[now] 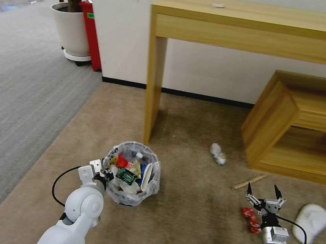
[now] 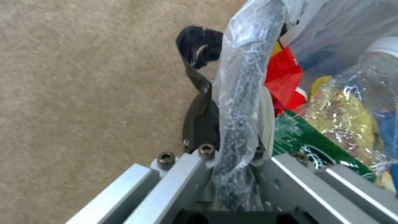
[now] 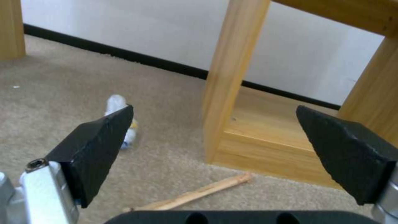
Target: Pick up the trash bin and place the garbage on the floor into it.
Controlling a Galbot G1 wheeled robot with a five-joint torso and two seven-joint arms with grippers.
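The left arm is reaching forward and low, its white elbow joint in the foreground of the head view, with the left gripper meeting the near-left rim of the trash bin. The bin is sitting on the beige floor just in front of the tall table's left leg, already holding a red wrapper, a green packet, a clear bottle and other litter. In the left wrist view the fingers are clenching the bag-covered rim, one dark finger outside the rim and the wall passing between them.

The right arm is stretching forward on the right, its wrist pointing away from the robot and the right gripper hanging well above the carpet with its black fingers spread wide, grasping nothing. A red wrapper piece is lying directly beside this wrist, and a white slipper is lying just to its right.

The right wrist view is looking between the spread fingers at a wooden stick lying on the carpet near the low wooden shelf, with a blue-white packet farther off behind the one finger. The head view places that packet between the table leg and the shelf.
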